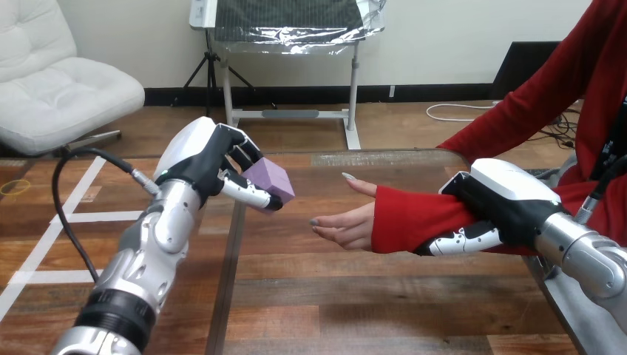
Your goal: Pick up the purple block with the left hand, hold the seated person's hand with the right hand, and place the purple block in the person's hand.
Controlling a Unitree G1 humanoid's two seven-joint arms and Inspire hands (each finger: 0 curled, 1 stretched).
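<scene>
My left hand (214,166) is raised above the table at the left, its fingers and thumb curled round the purple block (269,180). The block hangs a short way left of the person's hand (347,222), which is held thumb up over the middle of the table, fingers pointing left. A red sleeve covers the wrist and forearm (414,218). My right hand (503,203) wraps the person's forearm from above at the right, with its thumb curled under the sleeve.
The wooden table (310,296) stretches out below both arms, with a dark seam running down its left part. The person's upper arm and torso stand at the right edge.
</scene>
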